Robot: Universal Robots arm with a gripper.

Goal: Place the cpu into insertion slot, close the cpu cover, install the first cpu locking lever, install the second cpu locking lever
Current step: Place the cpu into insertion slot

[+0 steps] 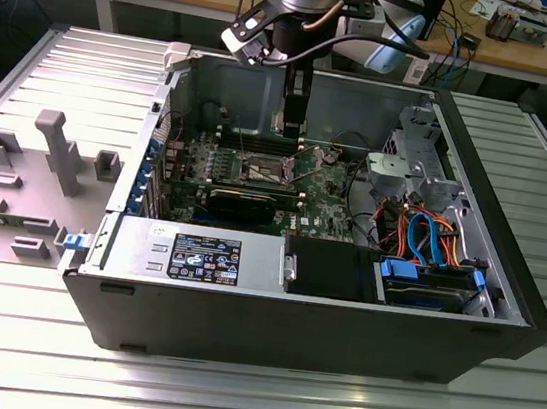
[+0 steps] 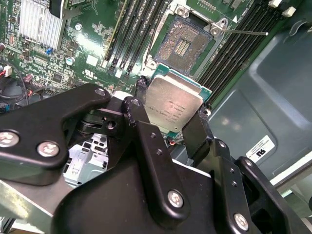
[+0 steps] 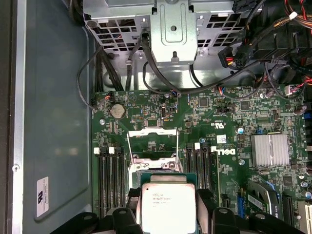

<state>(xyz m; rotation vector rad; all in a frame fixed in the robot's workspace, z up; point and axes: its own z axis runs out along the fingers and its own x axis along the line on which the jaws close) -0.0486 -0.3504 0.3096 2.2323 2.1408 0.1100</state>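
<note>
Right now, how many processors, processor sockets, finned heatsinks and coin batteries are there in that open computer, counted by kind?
cpu, gripped in the tool: 1
insertion slot, empty: 1
silver finned heatsink: 1
coin battery: 1
Total: 4
</note>
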